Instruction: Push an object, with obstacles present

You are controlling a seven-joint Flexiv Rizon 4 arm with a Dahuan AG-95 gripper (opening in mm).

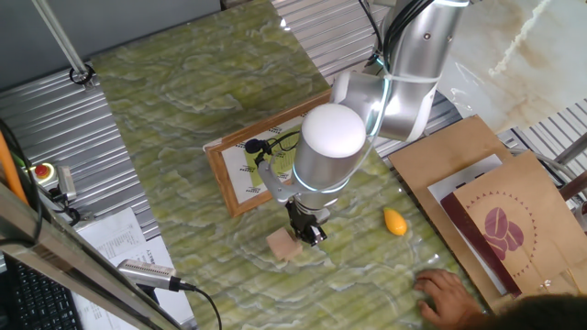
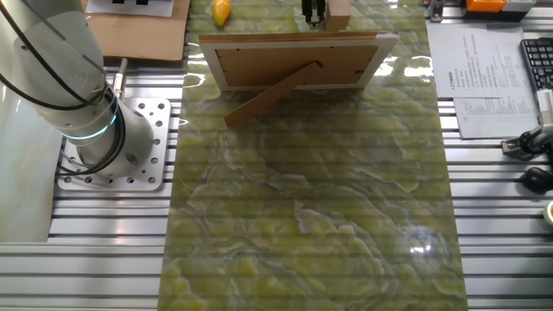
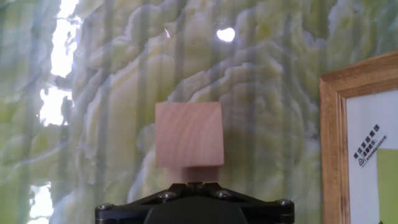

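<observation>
The small wooden block [image 3: 189,143] sits on the green marbled mat [image 3: 261,81] just beside the picture frame [image 3: 333,155], touching the gripper [image 3: 194,184], whose fingertips look closed together. It seems light, rigid and slide-prone, so push low, centrally on its near face

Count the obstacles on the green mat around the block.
2. The picture frame lies behind the gripper, beside the wooden block. The orange-yellow teardrop piece sits apart, on the gripper's other side. None appears hidden.
</observation>
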